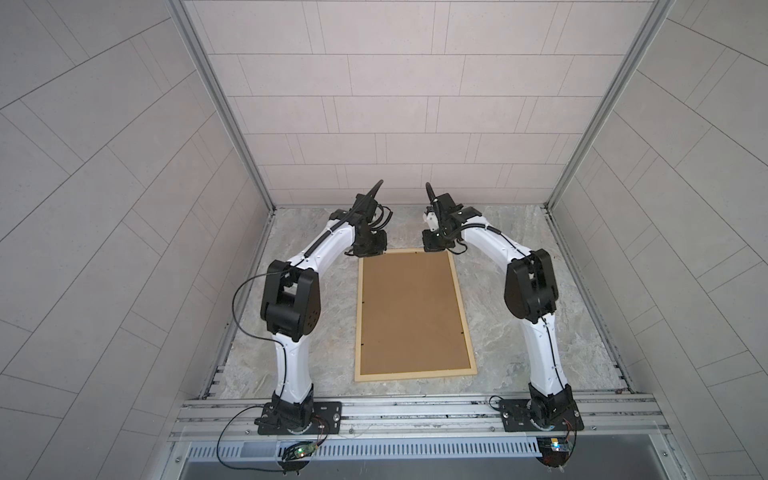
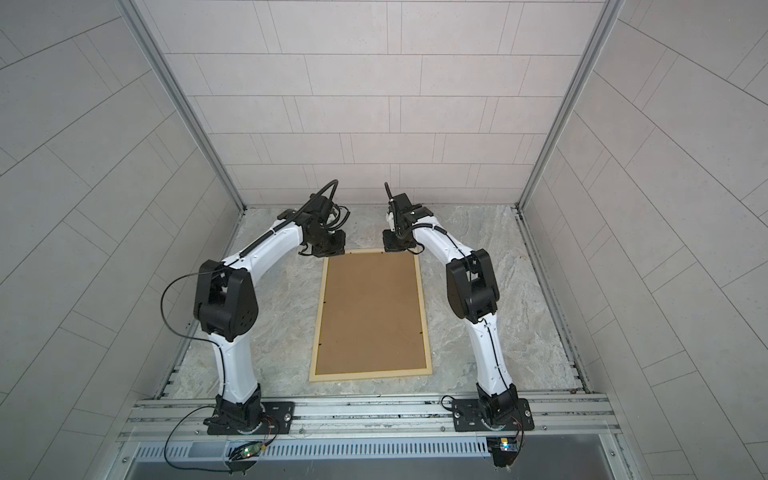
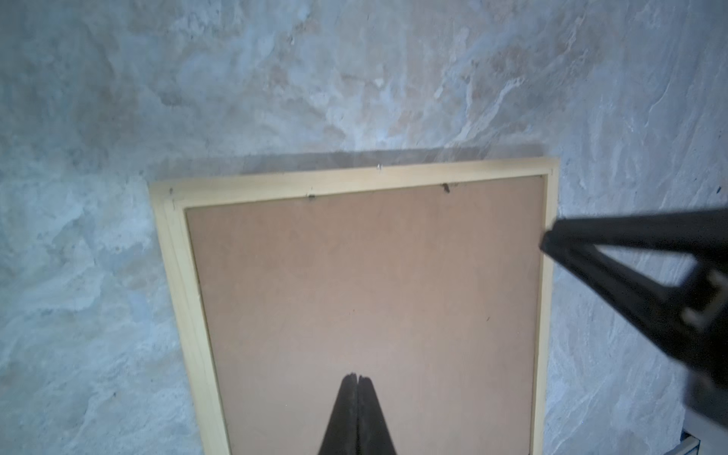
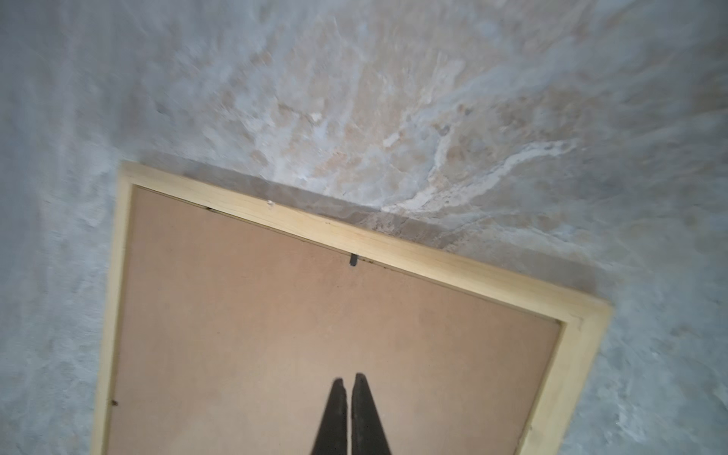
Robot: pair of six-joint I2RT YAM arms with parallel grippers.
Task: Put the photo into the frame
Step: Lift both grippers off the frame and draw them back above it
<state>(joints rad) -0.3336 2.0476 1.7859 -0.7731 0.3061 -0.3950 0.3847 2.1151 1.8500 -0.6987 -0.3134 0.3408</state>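
The frame [image 1: 415, 376] [image 2: 370, 375] of pale wood lies flat on the table, long side running front to back. A plain brown backing board [image 1: 409, 311] [image 2: 372, 311] fills it. The photo is hidden. Both wrists hang over the frame's far end, one at each far corner. My left gripper [image 3: 357, 379] is shut and empty just above the backing board [image 3: 366, 283]. My right gripper [image 4: 348, 378] is also shut with nothing in it over the board [image 4: 315, 323]. The left wrist view shows the right gripper [image 3: 545, 242] with its tip at the frame's side bar [image 3: 549, 315].
Small dark tabs [image 4: 353, 260] [image 3: 446, 188] sit along the frame's inner edge. The marbled grey table [image 1: 519, 332] is closed in by tiled walls on three sides. An aluminium rail [image 1: 415, 409] with the arm bases runs along the front.
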